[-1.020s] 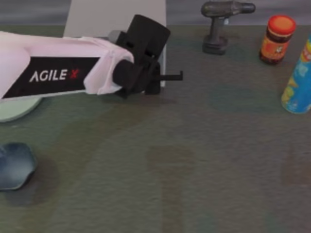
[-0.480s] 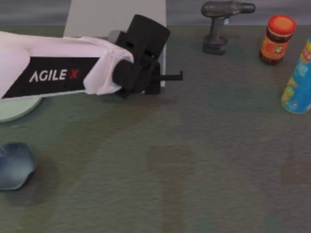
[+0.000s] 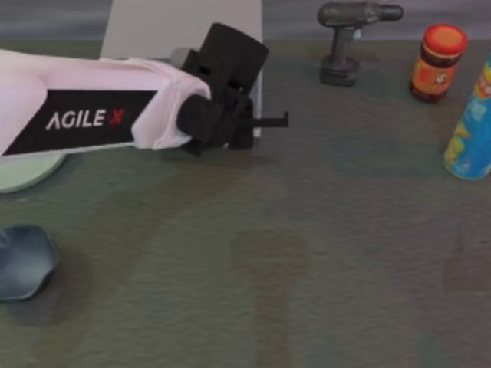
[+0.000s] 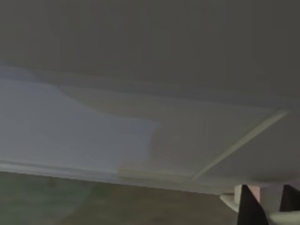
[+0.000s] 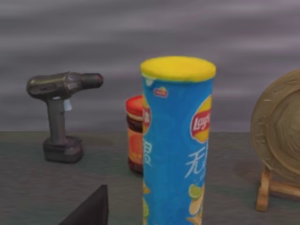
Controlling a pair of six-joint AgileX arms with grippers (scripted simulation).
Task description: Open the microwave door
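The silver-grey microwave (image 3: 180,23) stands at the table's back, left of centre, its flat pale top showing. My left arm reaches across it, and my left gripper (image 3: 265,126) sits at its front right corner. In the left wrist view the microwave door (image 4: 140,136) fills the picture as a pale panel with a greyish window. My left gripper (image 4: 267,206) has its dark fingers (image 4: 248,213) close together with a pale piece of the door's edge between them. In the top view no gap shows at the door. My right arm is parked off the top view. Only one dark finger (image 5: 91,211) shows, with nothing against it.
A grey drill (image 3: 349,38), a red-lidded jar (image 3: 436,61) and a blue chips can (image 3: 472,130) stand at the back right. A pale green plate (image 3: 27,172) and a blue object (image 3: 23,261) lie at the left. A round wooden piece (image 5: 279,136) stands on a stand beside the can.
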